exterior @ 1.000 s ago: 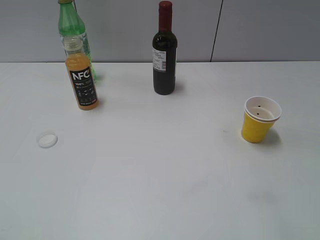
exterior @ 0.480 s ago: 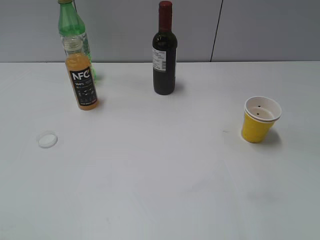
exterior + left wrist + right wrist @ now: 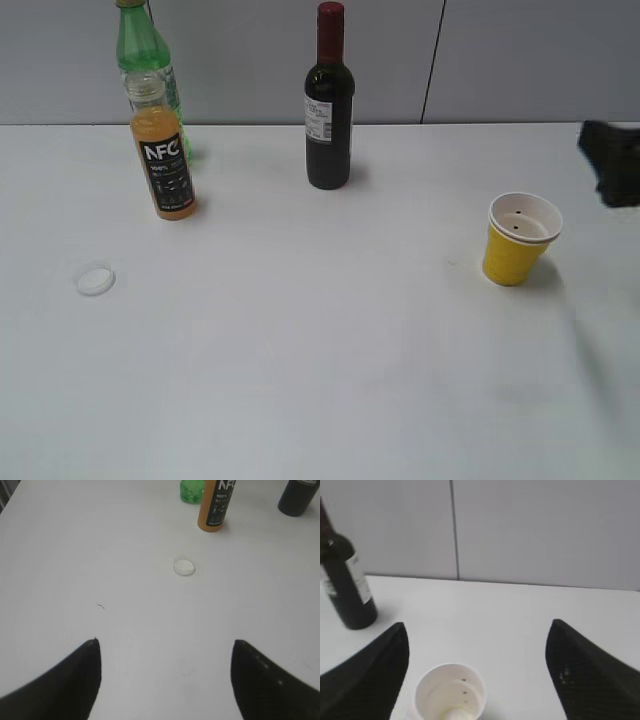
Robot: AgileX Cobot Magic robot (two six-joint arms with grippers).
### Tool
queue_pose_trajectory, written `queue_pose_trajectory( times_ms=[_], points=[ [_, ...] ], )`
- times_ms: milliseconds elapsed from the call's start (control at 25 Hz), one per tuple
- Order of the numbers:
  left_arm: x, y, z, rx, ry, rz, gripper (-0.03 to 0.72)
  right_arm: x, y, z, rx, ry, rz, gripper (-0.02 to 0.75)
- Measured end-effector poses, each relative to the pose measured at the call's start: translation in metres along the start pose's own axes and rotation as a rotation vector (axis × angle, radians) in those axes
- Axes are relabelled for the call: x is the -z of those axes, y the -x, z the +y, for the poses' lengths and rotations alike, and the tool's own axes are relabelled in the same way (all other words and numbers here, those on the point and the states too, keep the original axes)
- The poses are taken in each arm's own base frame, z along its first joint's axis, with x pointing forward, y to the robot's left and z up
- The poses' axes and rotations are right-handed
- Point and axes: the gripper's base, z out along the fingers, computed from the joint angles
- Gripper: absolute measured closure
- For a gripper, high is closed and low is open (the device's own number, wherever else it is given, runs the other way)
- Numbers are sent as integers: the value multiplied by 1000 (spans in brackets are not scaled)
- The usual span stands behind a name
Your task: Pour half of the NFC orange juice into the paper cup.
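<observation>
Pouring not begun: uncapped clear NFC orange juice bottle [image 3: 163, 152] stands full, far left of empty yellow paper cup [image 3: 520, 239]. Left gripper [image 3: 165, 680] and right gripper [image 3: 475, 672] gape, empty.

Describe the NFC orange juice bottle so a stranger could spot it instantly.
On the white table, look to the far left near the wall. The NFC orange juice stands just in front of the green bottle. It alone holds orange liquid and wears a black "NFC" label.

NFC orange juice [image 3: 163, 160] upright, uncapped, far left; paper cup [image 3: 519, 240] upright, right
</observation>
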Motion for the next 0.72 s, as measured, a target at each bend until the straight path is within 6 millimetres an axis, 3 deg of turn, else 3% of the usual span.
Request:
queue_pose_trajectory(
  times_ms=[160,560,720],
  points=[
    [0,0,0,0,0,0,81,-1,-35,13,8,33,38,92],
    [0,0,0,0,0,0,91,9,-98,8,-13,-5,48,92],
    [0,0,0,0,0,0,92,1,-132,11,38,27,190,92]
  ],
)
